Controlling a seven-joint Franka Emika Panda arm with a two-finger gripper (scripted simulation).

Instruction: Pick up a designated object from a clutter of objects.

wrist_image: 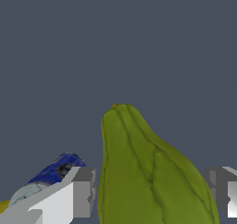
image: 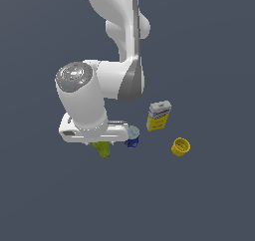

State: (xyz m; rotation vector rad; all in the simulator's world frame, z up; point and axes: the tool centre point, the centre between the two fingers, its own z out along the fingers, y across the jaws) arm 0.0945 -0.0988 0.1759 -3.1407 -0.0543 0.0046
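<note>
The arm is down over the pear (image: 102, 149), which sits at the exterior view's left of the blue can (image: 132, 136). From the wrist, the pincer (wrist_image: 152, 190) straddles the fruit, fingers (wrist_image: 83, 190) up against either side with no clear gap showing, so it looks gripped. I'd say it's at the lift step: fingers closed, next lift clear.
</note>
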